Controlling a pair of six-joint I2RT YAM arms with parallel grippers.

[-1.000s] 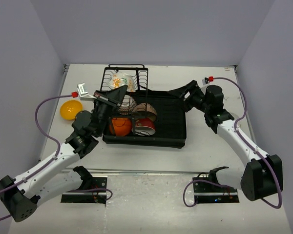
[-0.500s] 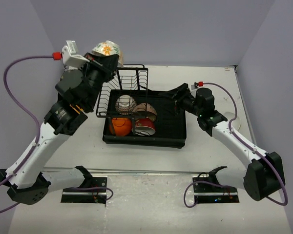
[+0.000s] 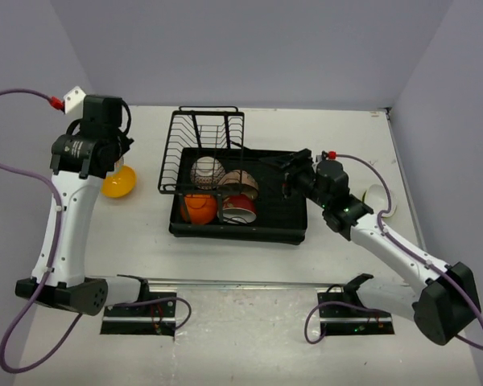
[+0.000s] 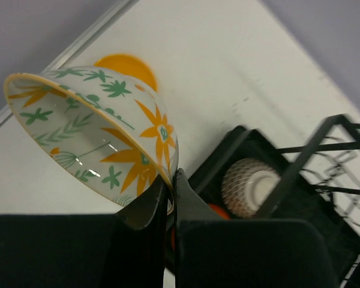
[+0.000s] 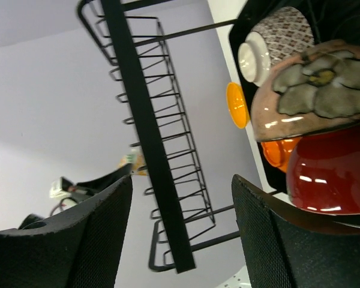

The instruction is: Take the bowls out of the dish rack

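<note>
My left gripper (image 4: 171,180) is shut on the rim of the white floral bowl (image 4: 90,132) and holds it tilted above the yellow-orange bowl (image 3: 117,182) on the table left of the dish rack (image 3: 205,137). In the top view the left wrist (image 3: 92,145) hides the floral bowl. The rack's black tray (image 3: 283,211) holds a patterned bowl (image 3: 208,170), a brown bowl (image 3: 240,183), an orange bowl (image 3: 197,207) and a red bowl (image 3: 240,211). My right gripper (image 3: 286,171) is open and empty over the tray's right part, facing the brown bowl (image 5: 312,90) and the red bowl (image 5: 336,174).
A white bowl (image 3: 378,198) lies on the table to the right of the tray, behind my right forearm. The upright wire slots (image 5: 145,120) stand between my right gripper and the left arm. Grey walls close in the table on three sides.
My left arm has swung left with the floral bowl, from above the wire rack to above the yellow-orange bowl. My right gripper has moved nearer over the tray.
</note>
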